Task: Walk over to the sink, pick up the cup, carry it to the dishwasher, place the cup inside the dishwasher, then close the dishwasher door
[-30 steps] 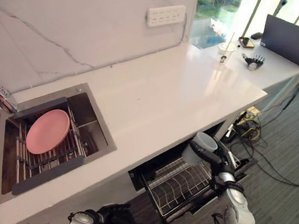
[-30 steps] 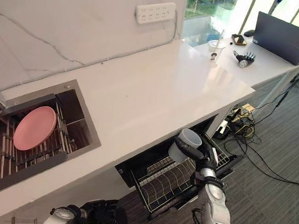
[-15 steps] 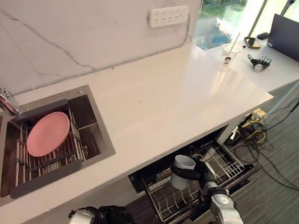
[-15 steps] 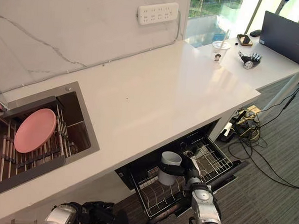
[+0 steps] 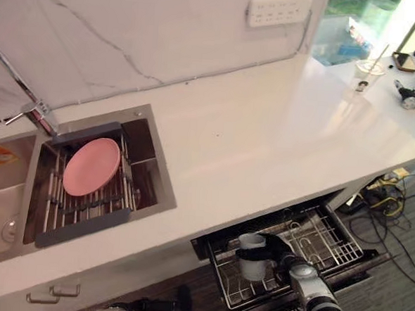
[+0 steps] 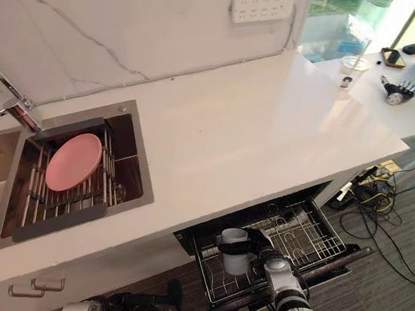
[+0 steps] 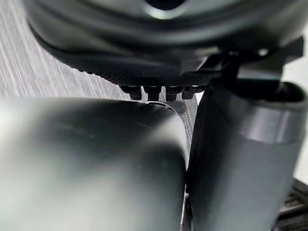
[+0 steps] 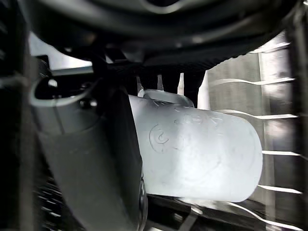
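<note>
Your right hand [image 5: 280,252] has its fingers wrapped around the cup [image 5: 252,259]. The cup stands mouth up over the left part of the pulled-out dishwasher rack [image 5: 319,236], below the white counter [image 5: 265,141]; you cannot tell whether its base touches the wires. Your left hand [image 7: 163,53] shows in its wrist view, where its finger state cannot be told.

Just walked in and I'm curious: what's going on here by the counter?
A humanoid robot is loading a dishwasher. Its right hand is curled round a pale grey cup, holding it upright down at the wire rack of the open dishwasher under the white countertop. The cup is not yet released. A round pink plate sits in the steel sink. The left hand hangs low.
</note>
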Motion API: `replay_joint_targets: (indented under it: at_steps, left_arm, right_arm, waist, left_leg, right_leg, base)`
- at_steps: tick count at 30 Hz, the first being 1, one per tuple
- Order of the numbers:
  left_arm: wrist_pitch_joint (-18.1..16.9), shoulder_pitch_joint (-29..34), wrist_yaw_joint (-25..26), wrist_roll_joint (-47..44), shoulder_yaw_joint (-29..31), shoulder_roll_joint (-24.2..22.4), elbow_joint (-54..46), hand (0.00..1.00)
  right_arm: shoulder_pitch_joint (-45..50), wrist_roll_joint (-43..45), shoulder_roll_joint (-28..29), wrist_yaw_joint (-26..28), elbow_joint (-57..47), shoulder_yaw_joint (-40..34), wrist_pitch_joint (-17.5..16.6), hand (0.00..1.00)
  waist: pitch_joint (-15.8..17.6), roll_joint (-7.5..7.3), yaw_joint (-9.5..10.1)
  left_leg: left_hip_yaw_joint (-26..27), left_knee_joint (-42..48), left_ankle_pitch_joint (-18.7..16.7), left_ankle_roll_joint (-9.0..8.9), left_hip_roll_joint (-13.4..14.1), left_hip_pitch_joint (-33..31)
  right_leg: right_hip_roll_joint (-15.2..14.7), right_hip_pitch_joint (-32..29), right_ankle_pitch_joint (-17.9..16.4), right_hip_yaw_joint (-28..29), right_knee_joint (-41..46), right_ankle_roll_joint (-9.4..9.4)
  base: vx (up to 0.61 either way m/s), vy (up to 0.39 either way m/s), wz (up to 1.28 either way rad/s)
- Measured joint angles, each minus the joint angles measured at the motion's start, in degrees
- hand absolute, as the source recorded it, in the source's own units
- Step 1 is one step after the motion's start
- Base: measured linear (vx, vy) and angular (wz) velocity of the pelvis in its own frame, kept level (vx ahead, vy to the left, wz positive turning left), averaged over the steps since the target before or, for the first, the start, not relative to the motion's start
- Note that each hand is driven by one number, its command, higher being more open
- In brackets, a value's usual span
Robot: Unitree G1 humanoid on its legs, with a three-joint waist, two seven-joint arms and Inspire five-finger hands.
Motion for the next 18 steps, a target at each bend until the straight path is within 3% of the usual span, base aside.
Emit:
replay_joint_targets:
  at_steps: [2, 5, 6, 18]
  left_arm:
    - [-0.56, -0.52, -0.16, 0.0, 0.19, -0.15, -0.01, 1.0]
    - [-1.75, -3.17, -0.32, -0.62, 0.25, -0.04, -0.11, 1.0]
    - [-1.78, -3.93, -0.35, -1.49, 0.24, 0.62, 0.14, 1.0]
    - [-1.44, -5.39, -2.09, -2.26, -1.37, 1.58, 2.11, 1.0]
  right_arm:
    - [-1.53, 0.05, 0.0, -0.3, 1.77, 0.17, 0.08, 0.0]
    - [-8.21, 0.07, -0.56, -1.51, 4.9, 0.11, 0.27, 0.0]
    - [-9.77, 0.21, -1.2, -0.81, 4.85, 0.1, 0.27, 1.0]
    - [-11.09, -1.78, -1.33, 0.68, 6.68, 3.02, 0.74, 1.0]
  waist:
    - [0.54, 0.54, 0.33]
    - [4.96, 1.79, 0.73]
    - [6.15, 1.41, 0.75]
    - [7.08, 1.11, 1.61]
  left_leg:
    - [-1.1, 0.01, 0.54, 0.18, -0.07, -1.69]
    - [-1.98, 0.03, 1.97, 0.61, 0.03, -4.41]
    - [-2.14, 0.04, 2.33, 0.86, 0.09, -5.03]
    - [-2.55, 0.01, 1.88, 0.24, -0.07, -2.42]
  right_leg:
    - [0.0, -1.43, -0.14, -0.54, 0.7, -0.09]
    - [-0.03, -4.12, -0.17, -1.4, 2.06, -0.17]
    - [-0.05, -4.82, -0.17, -1.47, 2.49, -0.18]
    - [-0.43, -2.66, -1.68, -1.52, 3.57, -0.42]
  base:
    - [-0.04, -0.009, 0.28]
    - [-0.06, 0.007, 0.17]
    - [-0.05, 0.012, 0.07]
    - [-0.01, -0.005, 0.01]
